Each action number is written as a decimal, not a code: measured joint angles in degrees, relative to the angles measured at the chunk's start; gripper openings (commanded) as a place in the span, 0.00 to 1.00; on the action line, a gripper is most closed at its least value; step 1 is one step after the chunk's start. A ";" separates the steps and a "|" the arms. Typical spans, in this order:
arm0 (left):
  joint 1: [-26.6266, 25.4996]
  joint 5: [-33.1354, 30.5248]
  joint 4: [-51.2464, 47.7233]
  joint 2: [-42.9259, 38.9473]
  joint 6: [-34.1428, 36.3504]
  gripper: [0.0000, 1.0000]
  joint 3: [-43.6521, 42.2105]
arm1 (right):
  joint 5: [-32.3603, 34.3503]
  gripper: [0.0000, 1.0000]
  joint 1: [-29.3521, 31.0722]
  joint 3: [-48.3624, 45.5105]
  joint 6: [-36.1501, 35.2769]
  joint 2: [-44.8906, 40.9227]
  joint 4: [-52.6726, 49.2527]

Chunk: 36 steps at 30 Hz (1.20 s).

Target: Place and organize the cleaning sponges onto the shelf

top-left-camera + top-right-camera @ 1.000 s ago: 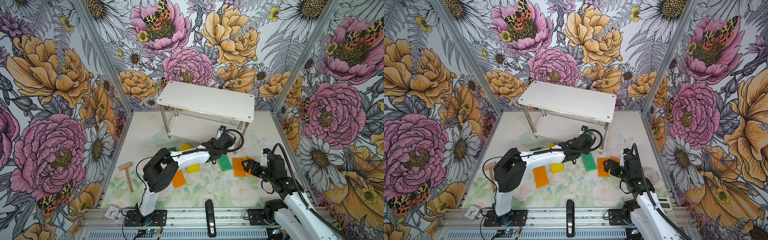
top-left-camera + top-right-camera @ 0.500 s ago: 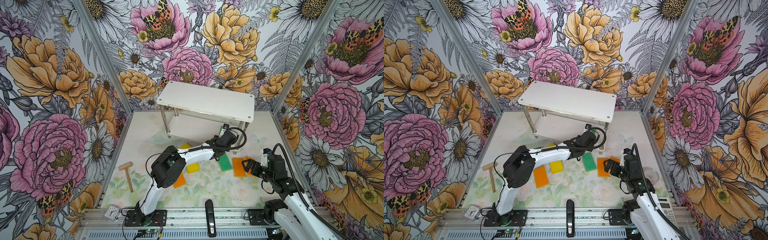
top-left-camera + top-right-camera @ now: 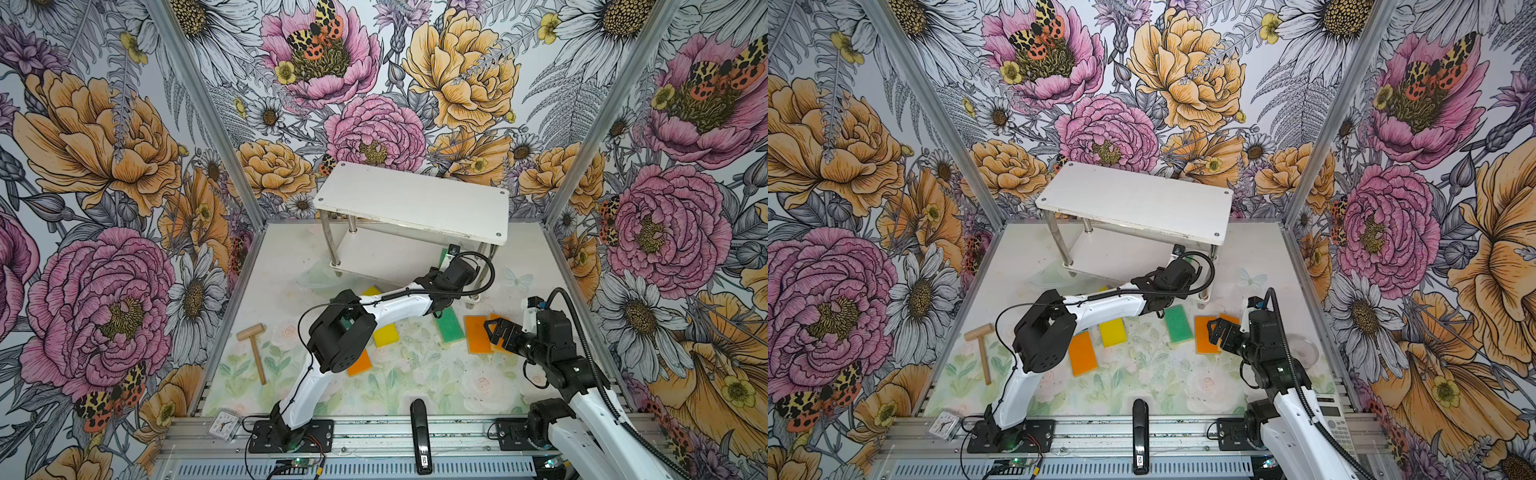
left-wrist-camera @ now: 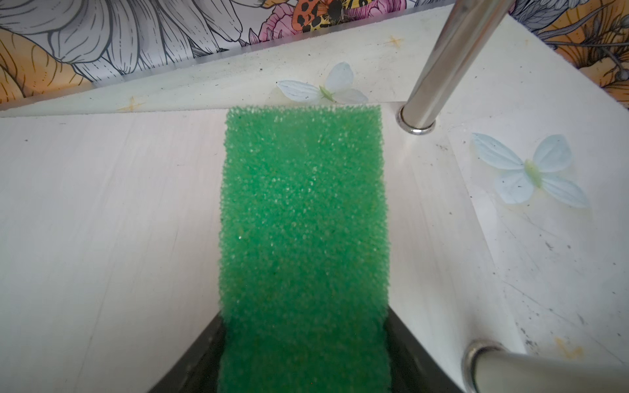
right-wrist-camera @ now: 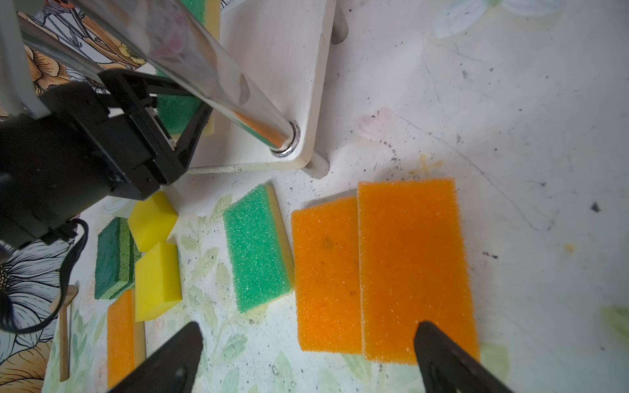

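**A:** How far along is it, starting from the counter (image 3: 419, 386)?

**B:** Early, I judge; most of the sponges lie on it. The shelf (image 3: 411, 203) stands at the back with its top board bare; its lower board (image 4: 102, 204) carries nothing set down that I can see.

**A:** Nothing there at all?

**B:** One light green sponge (image 4: 303, 221) is over that lower board, beside a chrome post (image 4: 439, 68), its far end at the board's edge. The left jaws are closed on it, so it is not yet released; whether it rests on the board I cannot tell.

**A:** And what is left?

**B:** Two yellow sponges (image 5: 157, 280); an overlapping orange pair (image 5: 413, 265); a third orange sponge (image 3: 1082, 353) lying apart; a second light green sponge (image 5: 258, 251); a dark green sponge (image 5: 110, 258), perhaps two stacked. The right jaws stand wide apart above the orange pair, gripping nothing.
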 measured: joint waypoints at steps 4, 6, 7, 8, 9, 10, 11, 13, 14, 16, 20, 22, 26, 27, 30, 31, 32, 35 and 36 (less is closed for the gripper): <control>0.00 0.00 -0.24 0.74 -0.20 0.64 0.00 | 0.00 0.99 0.00 0.00 0.00 0.00 0.00; 0.00 0.00 -0.50 1.14 -0.52 0.64 0.00 | 0.00 0.99 0.00 0.00 0.00 0.02 0.00; 0.00 0.00 -0.72 1.33 -0.70 0.64 0.00 | 0.02 0.99 0.00 0.00 0.00 0.02 0.02; 0.00 0.02 -1.05 1.49 -1.01 0.64 0.00 | 0.02 0.99 0.00 0.00 0.00 0.02 0.02; 0.04 0.00 -1.27 1.60 -1.14 0.64 0.00 | 0.02 0.99 0.00 0.00 0.00 0.00 0.00; 0.04 0.00 -1.31 1.70 -1.31 0.65 0.00 | 0.02 0.99 0.00 0.00 0.00 0.00 0.02; 0.09 0.00 -1.31 1.75 -1.49 0.65 0.00 | 0.02 0.99 0.00 -0.02 0.00 0.00 0.02; 0.11 0.00 -1.38 1.75 -1.53 0.66 0.04 | 0.02 0.99 0.00 -0.02 0.00 0.02 0.02; 0.11 0.02 -1.46 1.75 -1.55 0.66 0.15 | 0.00 0.99 0.00 -0.02 0.00 0.02 0.02; 0.11 0.00 -1.55 2.10 -1.68 0.67 0.61 | 0.02 0.99 0.00 -0.02 0.00 0.02 0.02; 0.33 0.07 -1.68 2.95 -1.75 0.68 1.33 | 0.02 0.99 0.00 -0.02 0.00 0.02 0.02; 0.39 0.07 -1.70 2.99 -1.97 0.69 1.36 | 0.02 0.99 0.00 -0.02 0.00 0.02 0.02; 0.55 0.09 -1.92 2.99 -2.54 0.73 1.36 | 0.04 0.99 0.00 -0.02 0.00 0.07 0.02; 0.57 0.09 -1.97 2.99 -2.58 0.74 1.38 | 0.04 0.99 0.00 -0.02 0.00 0.09 0.02; 0.59 0.09 -1.99 2.99 -2.62 0.75 1.36 | 0.07 0.99 0.00 -0.02 0.00 0.31 0.02; 0.59 0.09 -2.01 2.99 -2.62 0.76 1.36 | 0.15 0.99 0.00 -0.02 0.00 0.37 0.02; 0.59 0.09 -2.03 2.99 -2.62 0.76 1.36 | 0.17 0.99 0.00 -0.02 0.00 0.42 0.02; 0.59 0.09 -2.12 2.99 -2.82 0.77 1.36 | 0.20 0.99 0.00 -0.02 0.00 0.46 0.02; 0.59 0.09 -2.12 2.99 -2.82 0.78 1.36 | 0.17 0.99 0.00 -0.02 0.00 0.46 0.02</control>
